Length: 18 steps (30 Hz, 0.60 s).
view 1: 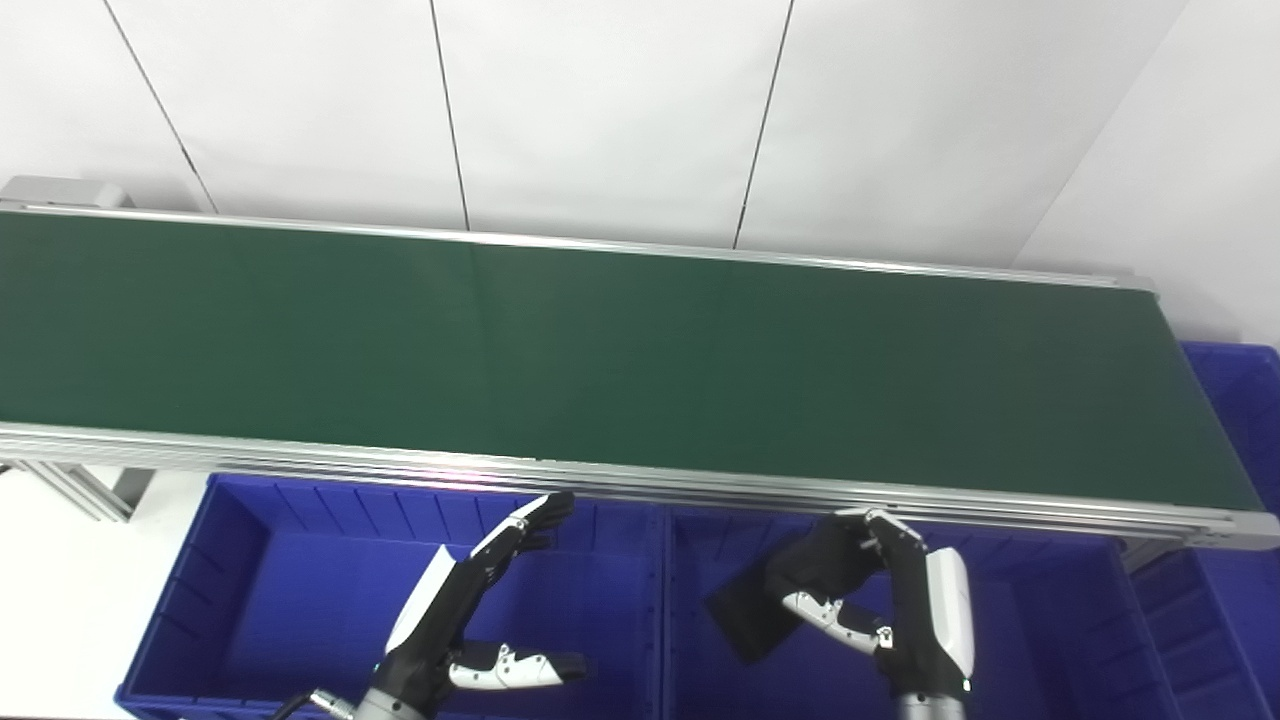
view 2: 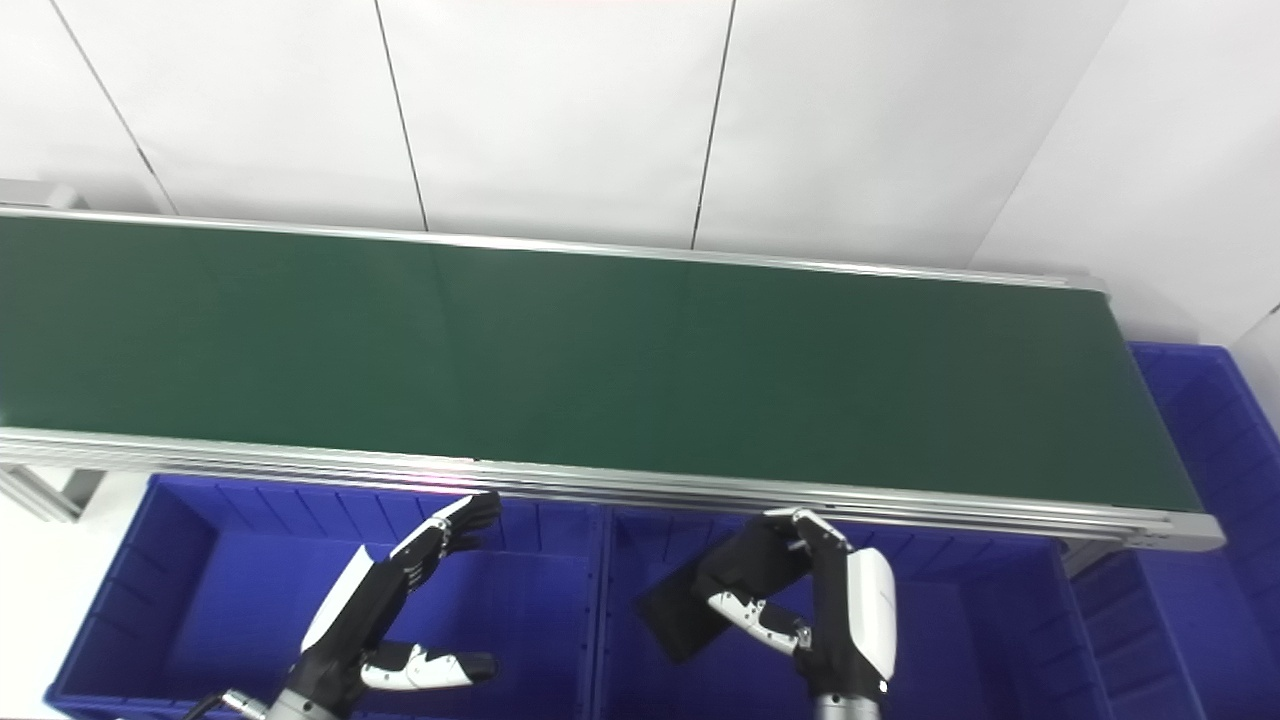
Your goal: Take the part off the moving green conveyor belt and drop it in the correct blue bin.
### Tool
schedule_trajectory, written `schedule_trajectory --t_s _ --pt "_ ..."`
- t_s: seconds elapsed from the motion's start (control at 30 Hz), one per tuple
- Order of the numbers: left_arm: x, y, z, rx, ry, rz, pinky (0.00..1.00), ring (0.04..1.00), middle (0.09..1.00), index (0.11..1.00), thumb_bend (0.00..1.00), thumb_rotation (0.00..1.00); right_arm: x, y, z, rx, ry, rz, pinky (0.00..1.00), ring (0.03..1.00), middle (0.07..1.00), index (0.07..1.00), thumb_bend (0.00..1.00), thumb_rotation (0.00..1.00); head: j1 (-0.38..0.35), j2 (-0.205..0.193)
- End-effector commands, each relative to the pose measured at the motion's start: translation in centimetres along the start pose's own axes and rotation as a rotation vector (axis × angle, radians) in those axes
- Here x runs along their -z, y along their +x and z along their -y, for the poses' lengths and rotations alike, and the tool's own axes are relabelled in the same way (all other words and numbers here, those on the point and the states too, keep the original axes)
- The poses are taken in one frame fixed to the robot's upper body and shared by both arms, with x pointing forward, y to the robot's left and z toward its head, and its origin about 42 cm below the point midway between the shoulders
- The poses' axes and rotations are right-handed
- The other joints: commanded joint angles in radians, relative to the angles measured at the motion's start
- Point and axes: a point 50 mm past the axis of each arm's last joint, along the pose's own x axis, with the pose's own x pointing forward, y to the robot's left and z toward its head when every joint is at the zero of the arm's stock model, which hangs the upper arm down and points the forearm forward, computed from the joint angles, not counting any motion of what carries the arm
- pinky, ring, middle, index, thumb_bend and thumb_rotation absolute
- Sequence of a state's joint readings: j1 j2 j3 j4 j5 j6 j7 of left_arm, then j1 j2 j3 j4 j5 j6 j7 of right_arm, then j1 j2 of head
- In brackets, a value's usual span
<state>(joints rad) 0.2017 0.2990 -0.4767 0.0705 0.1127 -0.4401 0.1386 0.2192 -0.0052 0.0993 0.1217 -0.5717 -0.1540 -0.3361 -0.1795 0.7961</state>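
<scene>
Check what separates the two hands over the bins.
Between left hand and right hand, holding the black part, only the bins' shared blue wall; both views.

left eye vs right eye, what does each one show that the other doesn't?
Left eye only: a grey housing at the belt's far left end, shown nearly whole. Right eye only: more white wall right of the end bin. Both: bare green belt, left hand open over the left bin, right hand shut on a flat black part over the right bin.
</scene>
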Motion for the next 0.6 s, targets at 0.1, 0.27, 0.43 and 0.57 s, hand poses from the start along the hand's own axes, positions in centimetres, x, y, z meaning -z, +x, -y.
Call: schedule_trajectory --t_s 0.1,0.27,0.43,0.57 --pt "-1.2 0.4 -0.6 0.005 -0.003 0.068 0.82 0.877 0.888 0.876 0.77 0.45 -0.8 2.1 -1.1 -0.009 0.002 0.004 0.49 0.423 0.521 0.513 0.51 0.0 0.001 0.01" --pt "-1.3 0.6 -0.8 -0.006 -0.018 0.073 0.8 0.861 0.878 0.867 0.78 0.43 -1.6 1.9 -2.0 -0.147 -0.039 -0.016 0.64 0.735 0.779 0.672 0.6 0.06 0.001 0.015" --pt "-1.3 0.6 -1.1 -0.001 -0.024 0.072 0.81 0.867 0.882 0.876 0.76 0.43 -1.9 0.8 -2.4 -0.166 -0.053 0.029 0.75 0.873 0.93 0.85 0.69 0.11 -0.005 0.013" --pt "-1.3 0.7 -1.2 0.004 -0.04 0.07 0.83 0.877 0.887 0.88 0.76 0.41 -2.6 -0.1 -1.7 -0.14 -0.037 0.106 0.84 0.973 0.993 0.931 0.74 0.24 -0.013 0.015"
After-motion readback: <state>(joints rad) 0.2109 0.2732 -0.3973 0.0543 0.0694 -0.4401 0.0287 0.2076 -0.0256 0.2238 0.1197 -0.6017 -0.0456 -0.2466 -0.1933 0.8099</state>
